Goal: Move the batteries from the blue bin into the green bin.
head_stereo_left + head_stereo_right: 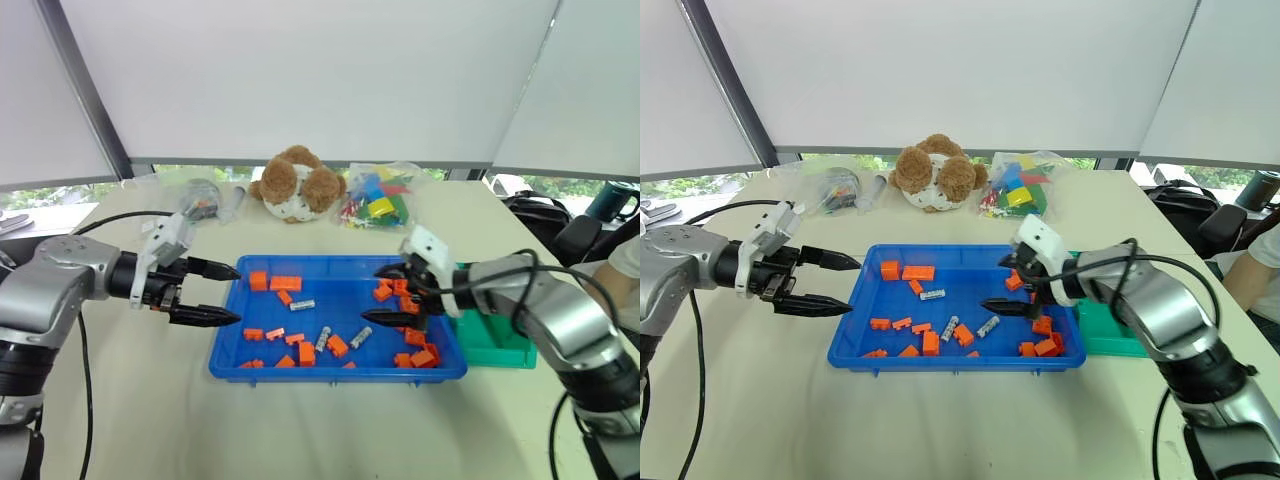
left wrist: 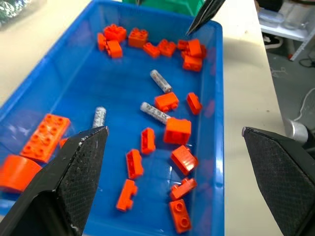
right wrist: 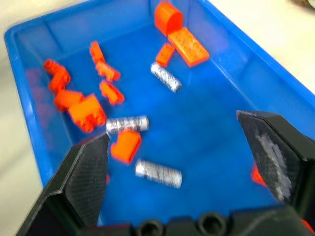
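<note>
A wide, shallow blue bin (image 1: 232,330) sits on a pale table (image 1: 130,420), closest to the viewer. Scattered across its floor are many orange blocks (image 1: 285,283) and three batteries (image 1: 302,305) (small silver-grey cylinders): one lies toward the bin's middle, and two more lie near each other closer to the front rim, each beside orange blocks. All three rest inside the blue bin, none gripped.

The left gripper (image 1: 225,293) hovers at the bin's left rim, its two black fingers spread wide apart and holding nothing. The right gripper (image 1: 385,295) hangs over the right part of the blue bin, above a cluster of orange blocks, its fingers also spread wide and empty.

Touching the blue bin's right side is the smaller green bin (image 1: 497,345), partly hidden behind the right arm; its contents cannot be made out.

Farther back on the table lie a brown and white plush toy (image 1: 297,184), a clear bag of colourful pieces (image 1: 375,198) to its right, and a clear bag of small items (image 1: 200,199) to its left.
</note>
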Motion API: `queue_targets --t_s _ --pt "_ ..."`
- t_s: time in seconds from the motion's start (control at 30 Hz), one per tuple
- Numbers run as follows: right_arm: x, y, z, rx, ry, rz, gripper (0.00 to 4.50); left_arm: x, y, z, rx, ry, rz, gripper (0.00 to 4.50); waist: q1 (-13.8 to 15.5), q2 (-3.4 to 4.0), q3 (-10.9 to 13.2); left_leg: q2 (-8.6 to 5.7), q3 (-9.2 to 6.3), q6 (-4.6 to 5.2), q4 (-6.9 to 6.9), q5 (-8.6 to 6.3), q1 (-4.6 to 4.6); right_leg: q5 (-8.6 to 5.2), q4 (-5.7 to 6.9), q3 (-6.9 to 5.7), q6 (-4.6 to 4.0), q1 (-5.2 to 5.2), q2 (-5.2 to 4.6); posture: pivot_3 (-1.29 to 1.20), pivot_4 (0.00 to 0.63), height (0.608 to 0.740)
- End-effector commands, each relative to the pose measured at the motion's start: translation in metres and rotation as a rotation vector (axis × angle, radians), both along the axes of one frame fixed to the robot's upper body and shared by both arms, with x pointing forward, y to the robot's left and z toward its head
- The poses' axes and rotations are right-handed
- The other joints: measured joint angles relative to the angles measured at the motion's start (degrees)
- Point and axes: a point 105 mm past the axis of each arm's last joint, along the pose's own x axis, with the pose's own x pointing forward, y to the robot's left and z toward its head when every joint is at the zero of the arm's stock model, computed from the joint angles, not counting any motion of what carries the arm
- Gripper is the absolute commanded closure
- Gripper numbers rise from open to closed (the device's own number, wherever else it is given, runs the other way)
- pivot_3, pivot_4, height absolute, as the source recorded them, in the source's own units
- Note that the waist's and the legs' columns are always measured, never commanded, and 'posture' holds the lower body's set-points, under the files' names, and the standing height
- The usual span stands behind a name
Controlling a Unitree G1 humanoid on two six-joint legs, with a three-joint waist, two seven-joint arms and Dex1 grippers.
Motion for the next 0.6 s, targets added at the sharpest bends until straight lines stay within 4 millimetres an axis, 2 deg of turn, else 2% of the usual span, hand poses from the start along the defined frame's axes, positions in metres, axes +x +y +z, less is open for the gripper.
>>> queue_targets --t_s 0.03,0.17,0.3,0.47,0.6 --pt "0.017 0.017 0.004 -0.002 -0.024 -0.012 0.02 0.001 -0.002 0.01 -0.019 -0.034 0.005 0.0 0.0 0.0 0.0 0.0 0.0 0.0 0.0 0.0 0.0 0.0 0.01 0.0 0.0 0.0 0.0 0.0 0.15 0.733" --pt "0.03 0.041 0.003 0.0 -0.005 0.007 0.02 0.0 0.002 0.01 -0.013 -0.031 0.016 0.0 0.0 0.0 0.0 0.0 0.01 0.0 0.0 0.0 -0.06 0.0 0.03 0.0 0.0 -0.07 0.0 0.0 0.15 0.733" --pt "0.051 0.059 -0.029 -0.131 0.012 0.028 0.02 0.0 0.005 0.01 -0.005 -0.039 0.047 0.0 -0.2 0.0 0.0 0.0 0.02 0.0 0.0 0.0 -0.09 0.0 0.03 0.0 0.01 -0.1 0.0 0.0 0.15 0.733" --pt "0.062 0.08 -0.048 -0.128 0.068 0.057 0.02 0.002 0.01 0.008 0.011 -0.052 0.072 0.0 -0.3 0.0 0.0 0.0 0.03 0.0 0.01 0.0 -0.11 0.01 0.04 -0.01 0.01 -0.11 0.0 0.0 0.15 0.733" --pt "0.075 0.09 -0.056 -0.11 0.095 0.044 0.02 -0.001 0.011 0.006 0.02 -0.055 0.081 0.0 -1.4 0.0 0.0 0.01 0.03 -0.02 0.01 0.01 -0.11 0.01 0.08 -0.01 0.02 -0.11 -0.01 0.0 0.15 0.733"
